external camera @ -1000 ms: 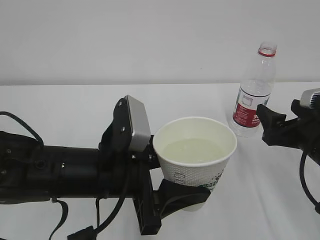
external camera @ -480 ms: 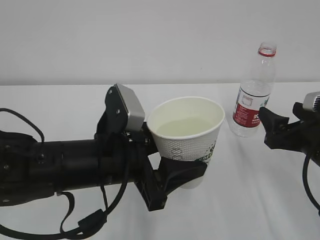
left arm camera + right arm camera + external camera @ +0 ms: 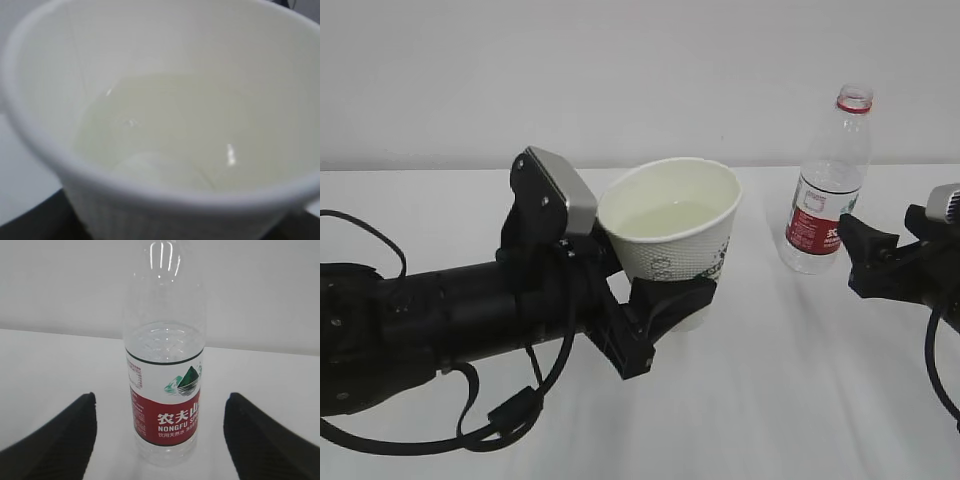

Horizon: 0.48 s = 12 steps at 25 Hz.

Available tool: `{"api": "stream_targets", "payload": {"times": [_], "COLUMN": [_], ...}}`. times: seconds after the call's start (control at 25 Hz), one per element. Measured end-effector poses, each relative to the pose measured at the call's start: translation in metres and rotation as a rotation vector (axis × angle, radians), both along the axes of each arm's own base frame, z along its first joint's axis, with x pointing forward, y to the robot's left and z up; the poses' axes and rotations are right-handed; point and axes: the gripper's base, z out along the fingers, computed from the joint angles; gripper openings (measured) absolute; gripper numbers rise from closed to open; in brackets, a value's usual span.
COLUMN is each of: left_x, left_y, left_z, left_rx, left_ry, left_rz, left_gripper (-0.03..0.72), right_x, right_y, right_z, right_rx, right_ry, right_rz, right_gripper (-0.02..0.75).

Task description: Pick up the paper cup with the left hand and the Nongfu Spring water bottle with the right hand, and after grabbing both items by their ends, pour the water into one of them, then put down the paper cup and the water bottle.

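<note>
The left hand's fingers [image 3: 665, 305] clamp the paper cup [image 3: 672, 240] of water [image 3: 165, 135], while the right hand's fingers [image 3: 75, 432] stand apart, the water bottle [image 3: 165, 370] upright beyond them.

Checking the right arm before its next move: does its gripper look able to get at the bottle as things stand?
Probably yes. The right gripper is open, and the bottle stands upright on the table straight ahead between its fingers, with nothing in between.

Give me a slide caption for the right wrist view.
Open right gripper faces the uncapped Nongfu Spring water bottle standing upright on the white table, fingers apart from it.
</note>
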Motion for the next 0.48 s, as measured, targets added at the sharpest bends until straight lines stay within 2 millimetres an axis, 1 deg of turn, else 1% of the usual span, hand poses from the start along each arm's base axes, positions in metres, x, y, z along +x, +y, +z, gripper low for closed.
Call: {"api": "stream_targets", "payload": {"times": [0.08, 0.2, 0.48], "left_x": [0.003, 0.010, 0.034], "left_y": [0.002, 0.009, 0.037], "left_z": [0.001, 0.001, 0.001], "left_rx": [-0.003, 0.000, -0.004], "left_ry": [-0.007, -0.016, -0.012], "left_rz": [0.028, 0.066, 0.185], "left_gripper": [0.495, 0.495, 0.495], "right_x": [0.000, 0.000, 0.000], "right_y": [0.000, 0.000, 0.000], "right_z": [0.000, 0.000, 0.000], "right_rx": [0.002, 0.002, 0.002], "right_ry": [0.000, 0.000, 0.000], "right_rz": [0.000, 0.000, 0.000], "right_gripper": [0.594, 0.594, 0.593]}}
